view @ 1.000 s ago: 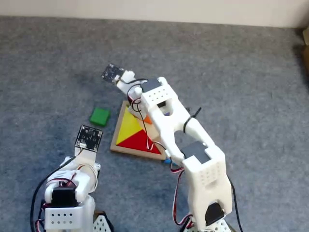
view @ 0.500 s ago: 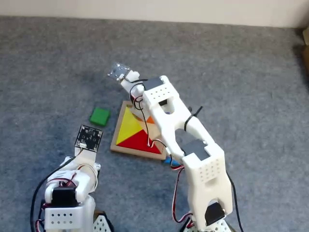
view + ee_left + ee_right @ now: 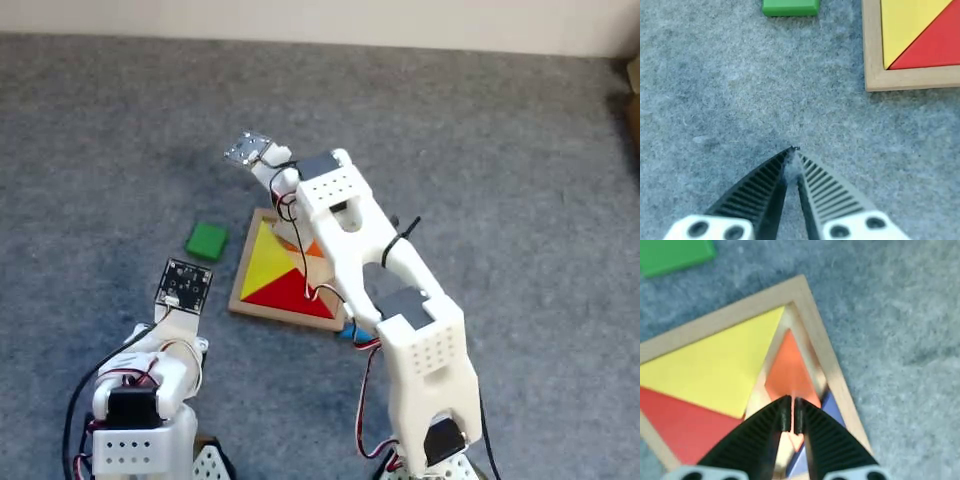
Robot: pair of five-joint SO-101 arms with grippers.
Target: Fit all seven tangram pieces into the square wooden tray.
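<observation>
Nearest the bases, the left tool point(image 3: 792, 150) hangs low over bare bench point(image 3: 715, 90) with its ribbed jaws closed tip to tip and nothing between them.

Beyond it the green piece point(image 3: 790, 7) lies flat on the bench, just beside the tray point(image 3: 871, 50) and outside it. It looks to be a thin, rigid block, likely painted wood or plastic, so light and not fragile. Its smooth faces may slip against the jaw ribs. Judged best hold is across two opposite side edges, jaws straddling from above, since it sits too low to take by its faces. The soft bench covering should let the tips sink in a little beside it.

In the tray, the yellow triangle point(image 3: 715, 370) and red triangle point(image 3: 685, 425) lie seated edge to edge. The orange piece point(image 3: 790, 370) and a blue piece point(image 3: 832, 407) sit toward the far corner, with bare wood showing around the orange one. It cannot be told whether the orange piece lies fully flat.

The right tool point(image 3: 791, 407) is poised over the orange piece, jaws drawn together to a sliver, gripping nothing.

No writing, label or maker's mark is legible on pieces or tray.
</observation>
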